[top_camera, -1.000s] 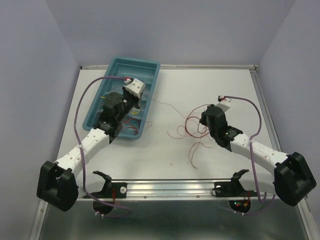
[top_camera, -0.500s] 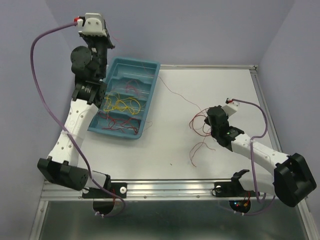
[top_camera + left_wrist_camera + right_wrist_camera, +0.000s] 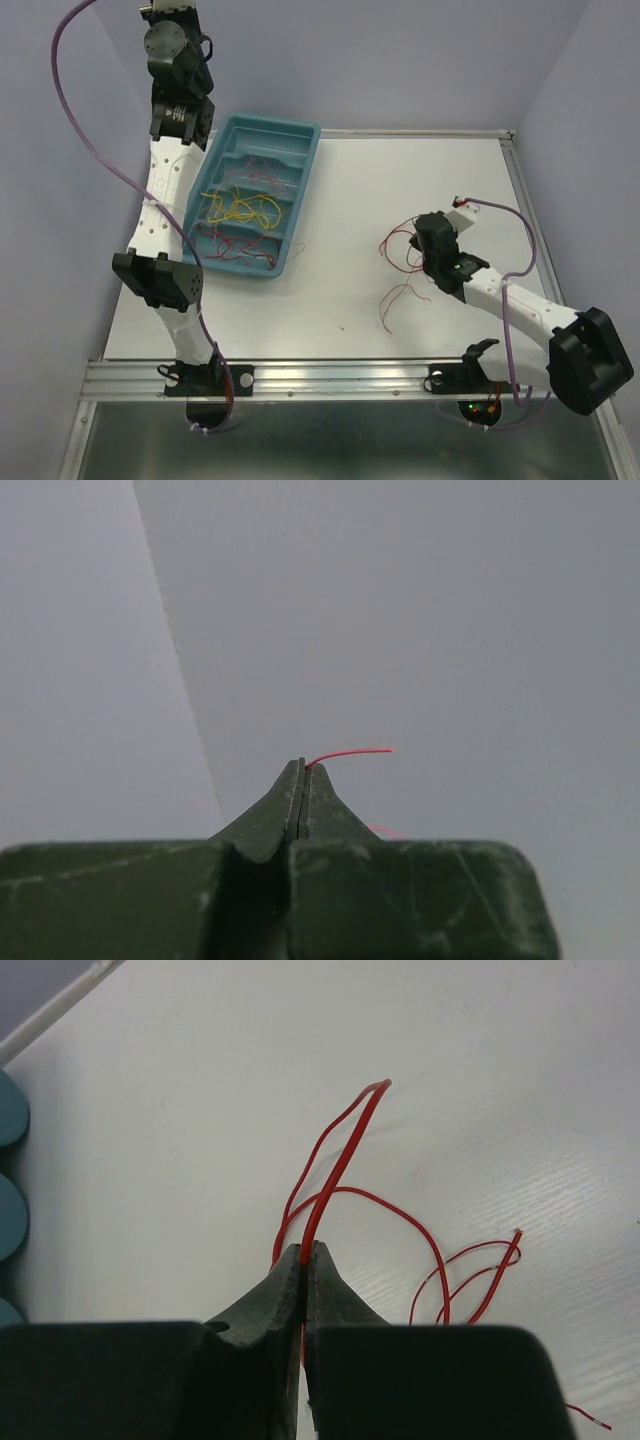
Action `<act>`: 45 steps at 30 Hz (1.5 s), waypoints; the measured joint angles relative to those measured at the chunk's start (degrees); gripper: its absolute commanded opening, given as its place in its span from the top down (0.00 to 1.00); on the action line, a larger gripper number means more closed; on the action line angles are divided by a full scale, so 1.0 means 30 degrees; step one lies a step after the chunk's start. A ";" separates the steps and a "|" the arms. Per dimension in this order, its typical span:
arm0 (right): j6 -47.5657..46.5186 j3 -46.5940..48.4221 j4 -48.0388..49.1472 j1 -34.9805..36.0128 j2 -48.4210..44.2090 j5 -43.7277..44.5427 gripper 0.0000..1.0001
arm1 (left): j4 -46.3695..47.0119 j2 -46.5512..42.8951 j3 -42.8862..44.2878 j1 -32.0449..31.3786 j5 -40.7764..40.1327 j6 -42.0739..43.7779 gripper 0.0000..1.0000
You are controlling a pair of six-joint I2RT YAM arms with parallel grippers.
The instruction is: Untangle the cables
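L arm (image 3: pixel 165 190) swings higher above the tray (image 3: pixel 272 121) than a moment ago. L tool (image 3: pixel 302 770) pinched tight on red cable end (image 3: pixel 350 752). R tool (image 3: pixel 308 1252) closed on red cable loop (image 3: pixel 335 1175), low over tabletop (image 3: pixel 400 180). Yellow + red cables (image 3: pixel 240 208) lie in tray.

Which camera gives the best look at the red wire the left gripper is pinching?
Left wrist view: the red wire sticks out from the shut left gripper against a plain wall. Top view shows that arm raised but no wire; the right wrist view misses it.
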 measured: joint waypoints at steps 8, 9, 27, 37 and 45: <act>0.0000 0.0000 0.0000 0.0000 -0.0138 -0.0044 0.99 | -0.0124 -0.0721 -0.1894 0.0758 0.1326 -0.0015 1.00; 0.0000 0.0000 0.0000 0.0000 -0.0138 -0.0058 0.99 | -0.0073 -0.0772 -0.2164 0.0758 0.1421 -0.0044 1.00; 0.0000 0.0000 0.0000 0.0000 -0.0379 -0.0189 0.99 | 0.1253 -0.1632 -1.0462 0.0984 0.5093 -0.1180 1.00; 0.0000 0.0000 0.0000 0.0000 -0.0379 -0.0291 0.99 | 0.0240 -0.1617 -1.2655 0.0444 0.8393 -0.1056 1.00; 0.0000 0.0000 -0.0007 0.0000 -0.0408 -0.0415 0.99 | -0.0481 -0.0015 -1.2743 -0.0845 0.8881 -0.0146 1.00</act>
